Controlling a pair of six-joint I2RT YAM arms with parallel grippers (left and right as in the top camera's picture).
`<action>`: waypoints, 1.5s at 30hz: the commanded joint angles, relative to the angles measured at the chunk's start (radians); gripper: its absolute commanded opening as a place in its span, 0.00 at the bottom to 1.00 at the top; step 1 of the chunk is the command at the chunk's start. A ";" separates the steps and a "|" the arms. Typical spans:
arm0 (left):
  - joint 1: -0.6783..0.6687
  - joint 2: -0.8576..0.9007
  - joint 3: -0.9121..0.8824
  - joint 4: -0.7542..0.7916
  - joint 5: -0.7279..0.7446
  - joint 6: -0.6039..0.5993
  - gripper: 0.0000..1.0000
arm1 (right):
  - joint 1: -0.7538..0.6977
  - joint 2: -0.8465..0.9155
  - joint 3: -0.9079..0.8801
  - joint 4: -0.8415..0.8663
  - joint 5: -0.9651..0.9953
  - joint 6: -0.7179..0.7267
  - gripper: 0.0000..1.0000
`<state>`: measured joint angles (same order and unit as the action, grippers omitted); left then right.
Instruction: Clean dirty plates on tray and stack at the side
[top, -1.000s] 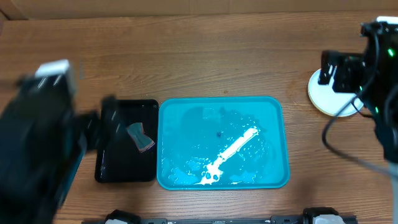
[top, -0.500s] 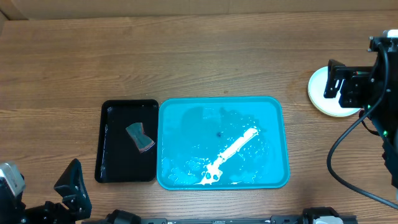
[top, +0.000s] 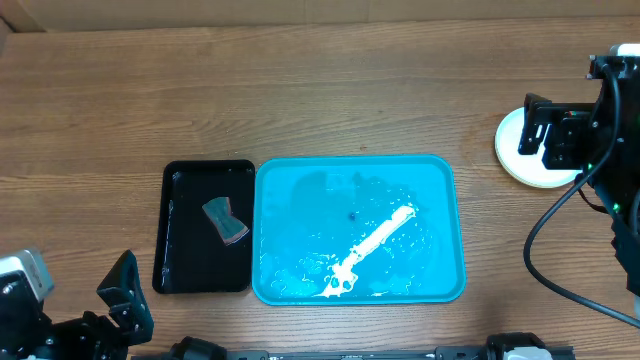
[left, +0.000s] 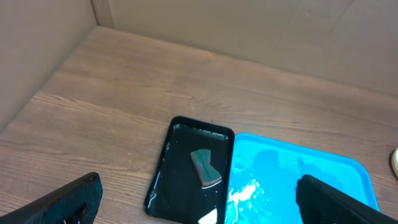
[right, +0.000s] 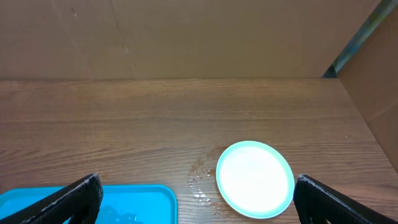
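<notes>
Plates (right: 255, 178) look done to me. They sit as one pile on the bare wooden surface (top: 300, 90) off to the right, well apart from the blue tray (top: 300, 200). That tray has no plate on it, just water and a white streak (top: 375, 240) of reflected light. Can't tell from any view how many are in the pile, since only the top one shows, pale-rimmed with a clean whitish centre. The little sponge (top: 226, 221) is lying in the black tray (top: 180, 275) just beside the blue one, which makes sense as its parking spot if the scrubbing's over. Both arms sit clear of the trays. The left one is tucked low at the near left corner, with the left end effector (left: 198, 186) spread wide, holding nothing and facing across at the two trays. The right end effector (right: 198, 183) is likewise spread wide and empty, hovering near the pile and looking down at it. My read is that it's basically finished and the arms are parked.
</notes>
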<state>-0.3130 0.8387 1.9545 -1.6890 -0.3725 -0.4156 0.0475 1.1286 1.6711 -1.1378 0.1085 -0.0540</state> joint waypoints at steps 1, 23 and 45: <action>-0.006 0.005 -0.003 0.000 -0.023 0.011 1.00 | 0.005 -0.004 0.023 0.006 -0.005 -0.006 0.99; -0.006 0.005 -0.003 0.000 -0.211 0.012 1.00 | 0.005 -0.004 0.023 0.029 -0.024 0.002 1.00; -0.006 0.005 -0.003 0.000 -0.211 0.012 1.00 | 0.005 0.061 0.023 -0.148 -0.041 0.000 1.00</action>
<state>-0.3130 0.8387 1.9545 -1.6882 -0.5659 -0.4118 0.0475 1.1835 1.6711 -1.2835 0.0380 -0.0525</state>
